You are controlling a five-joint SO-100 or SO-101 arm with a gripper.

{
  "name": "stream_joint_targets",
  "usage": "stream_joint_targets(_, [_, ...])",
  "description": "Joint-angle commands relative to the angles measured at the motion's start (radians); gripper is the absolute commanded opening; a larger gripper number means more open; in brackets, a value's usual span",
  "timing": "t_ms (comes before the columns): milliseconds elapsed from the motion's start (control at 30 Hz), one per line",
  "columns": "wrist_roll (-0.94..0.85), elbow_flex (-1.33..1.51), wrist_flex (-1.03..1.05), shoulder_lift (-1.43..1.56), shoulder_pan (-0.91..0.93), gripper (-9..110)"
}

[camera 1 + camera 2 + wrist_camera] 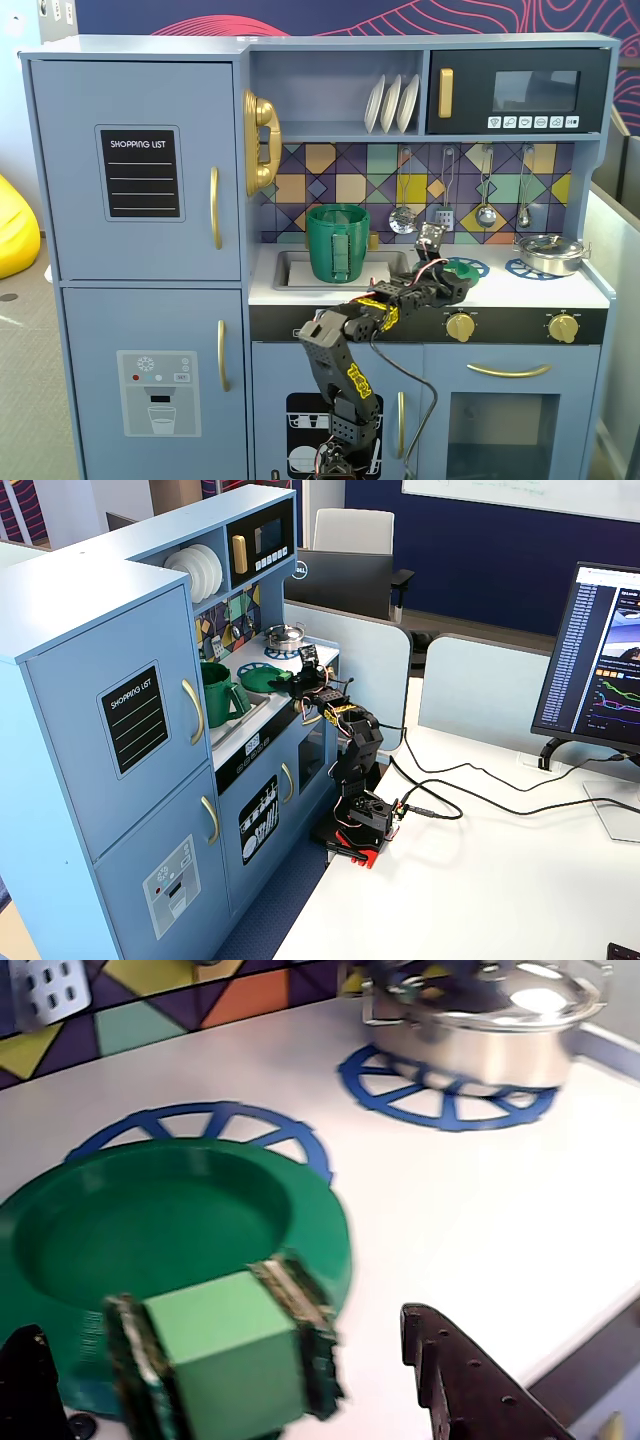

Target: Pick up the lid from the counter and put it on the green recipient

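Observation:
The green lid (170, 1220) lies on the white counter over a blue burner ring (200, 1125). Its light-green block tab (225, 1355) shows in the foreground of the wrist view. My gripper (222, 1325) is open, its two dark fingers standing wide on either side of the tab without touching it. In a fixed view the gripper (450, 275) sits at the lid (465, 268), to the right of the green recipient (338, 243), which stands upright in the sink. Both also show in another fixed view, the lid (262, 677) and the recipient (217, 692).
A shiny steel pot (480, 1030) stands on the second burner ring at the far right, also in a fixed view (549, 253). Utensils hang on the tiled back wall (486, 190). The counter's front edge (590, 1330) is close to the right finger.

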Motion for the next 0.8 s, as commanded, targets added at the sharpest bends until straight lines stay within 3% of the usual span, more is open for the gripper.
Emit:
stream_joint_targets(0, [-0.014, -0.104, -0.037, -0.02, -0.028, 37])
stream_joint_targets(100, [-0.015, -0.129, -0.048, -0.049, -0.046, 31])
stream_joint_targets(167, [-0.061, -0.133, -0.051, -0.057, -0.06, 1])
stream_joint_targets(367, [-0.029, -0.156, -0.055, -0.048, -0.08, 0])
stream_joint_targets(767, [-0.021, -0.494, 0.218, 0.035, -0.141, 0])
